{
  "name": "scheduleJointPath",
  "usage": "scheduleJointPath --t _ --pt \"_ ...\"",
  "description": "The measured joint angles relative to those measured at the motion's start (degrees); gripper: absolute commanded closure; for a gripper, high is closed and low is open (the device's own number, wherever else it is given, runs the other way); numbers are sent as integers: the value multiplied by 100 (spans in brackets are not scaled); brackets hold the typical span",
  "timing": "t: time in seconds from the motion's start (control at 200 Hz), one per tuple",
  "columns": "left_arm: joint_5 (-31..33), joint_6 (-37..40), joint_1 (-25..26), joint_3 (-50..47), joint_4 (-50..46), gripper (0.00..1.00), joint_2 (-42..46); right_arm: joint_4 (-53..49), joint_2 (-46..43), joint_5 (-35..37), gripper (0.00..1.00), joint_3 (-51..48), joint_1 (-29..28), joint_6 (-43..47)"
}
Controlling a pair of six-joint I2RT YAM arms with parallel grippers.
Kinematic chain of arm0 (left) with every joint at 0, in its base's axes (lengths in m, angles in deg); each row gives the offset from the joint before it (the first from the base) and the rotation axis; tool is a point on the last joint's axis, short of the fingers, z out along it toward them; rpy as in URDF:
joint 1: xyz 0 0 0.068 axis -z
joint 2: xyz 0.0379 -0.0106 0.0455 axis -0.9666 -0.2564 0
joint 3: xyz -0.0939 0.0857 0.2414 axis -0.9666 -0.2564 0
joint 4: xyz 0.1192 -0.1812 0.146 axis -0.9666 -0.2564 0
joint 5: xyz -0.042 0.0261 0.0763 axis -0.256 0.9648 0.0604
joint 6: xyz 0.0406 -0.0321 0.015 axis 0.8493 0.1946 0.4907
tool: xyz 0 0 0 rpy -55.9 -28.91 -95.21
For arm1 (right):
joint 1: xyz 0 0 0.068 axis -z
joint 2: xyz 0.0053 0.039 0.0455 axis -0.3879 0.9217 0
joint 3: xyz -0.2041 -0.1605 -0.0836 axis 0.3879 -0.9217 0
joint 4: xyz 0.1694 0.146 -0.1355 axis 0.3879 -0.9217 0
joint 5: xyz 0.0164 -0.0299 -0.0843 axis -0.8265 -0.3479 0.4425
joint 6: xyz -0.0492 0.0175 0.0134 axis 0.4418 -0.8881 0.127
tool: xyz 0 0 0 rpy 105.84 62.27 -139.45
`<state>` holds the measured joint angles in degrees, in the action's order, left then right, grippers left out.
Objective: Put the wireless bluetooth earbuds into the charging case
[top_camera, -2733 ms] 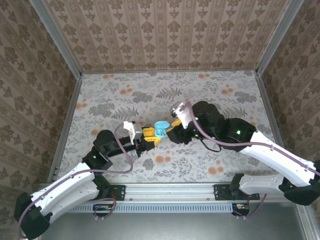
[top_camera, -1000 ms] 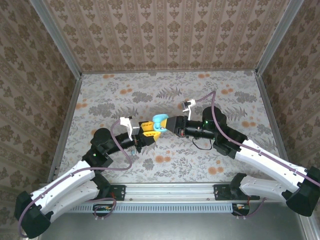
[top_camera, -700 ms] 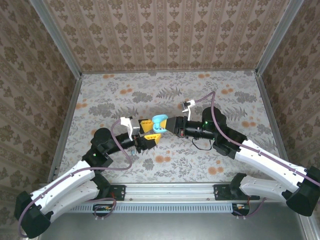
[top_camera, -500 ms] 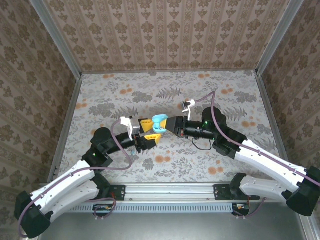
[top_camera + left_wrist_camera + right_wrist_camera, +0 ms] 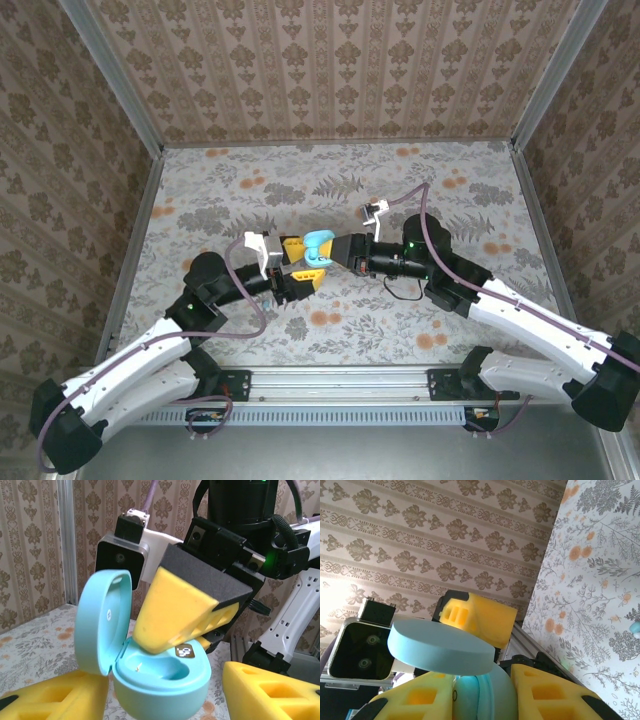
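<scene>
The teal charging case [image 5: 318, 248] hangs above the table's middle with its lid [image 5: 102, 620] swung open. My right gripper [image 5: 482, 696] is shut on the case body [image 5: 495, 700], and one of its yellow fingers [image 5: 180, 610] presses on the case's top rim. My left gripper [image 5: 160, 692] stands open, its fingers [image 5: 47, 697] either side of the case with a gap on the right. One well [image 5: 160, 666] in the case looks hollow. A tiny teal bit [image 5: 636, 627], perhaps an earbud, lies on the table at the frame's edge.
The floral tablecloth [image 5: 400, 190] is walled in by patterned panels [image 5: 330, 70] and metal posts. Both arms meet at the table's middle, and the right arm's cable [image 5: 400, 205] loops above its wrist.
My left gripper's jaws have spread from nearly shut to open around the case. The right gripper has turned and closed on the case.
</scene>
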<state>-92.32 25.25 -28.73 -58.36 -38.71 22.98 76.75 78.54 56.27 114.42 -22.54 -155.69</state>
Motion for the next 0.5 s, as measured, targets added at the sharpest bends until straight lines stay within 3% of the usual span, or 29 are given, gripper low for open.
scheduleJointPath --t 0.225,0.335,0.5 --pt "-9 15 0 9 -4 48 -2 0 7 -44 76 0 0 0" --pt "-39 20 -2 9 -15 59 -15 0 7 -61 76 0 0 0" --pt "-39 42 -7 9 -20 58 -26 -4 7 -81 70 0 0 0"
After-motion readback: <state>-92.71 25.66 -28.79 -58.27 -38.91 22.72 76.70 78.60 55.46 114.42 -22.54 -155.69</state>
